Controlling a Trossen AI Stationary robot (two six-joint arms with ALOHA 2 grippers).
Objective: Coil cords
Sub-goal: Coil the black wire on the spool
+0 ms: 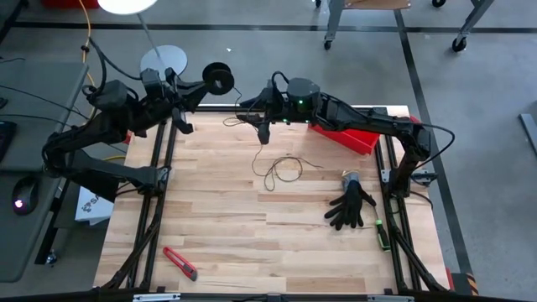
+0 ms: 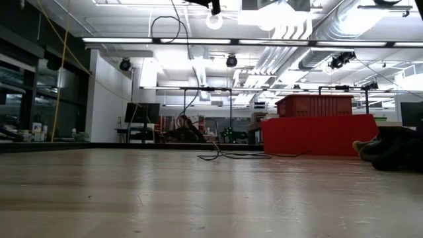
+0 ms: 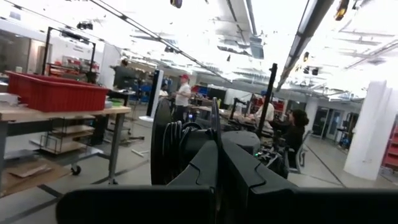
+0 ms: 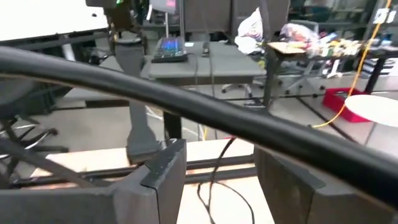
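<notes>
Cord (image 1: 281,170): loose loops on the table, below your right gripper (image 1: 262,127); a strand runs up between its spread fingers — not pinched.
Spool (image 1: 218,77): clamped in your left gripper (image 1: 204,84), off the table's far edge.
Risk: wind now and slack may snag or tangle.

Open industrial lab or workshop: exposed ceiling ducts (image 2: 344,20) and strip lights, polished concrete floor (image 1: 470,92), red storage bins (image 3: 56,93) on wheeled benches, monitors, seated and standing people (image 3: 182,96) behind the wooden surface (image 1: 252,243).
</notes>
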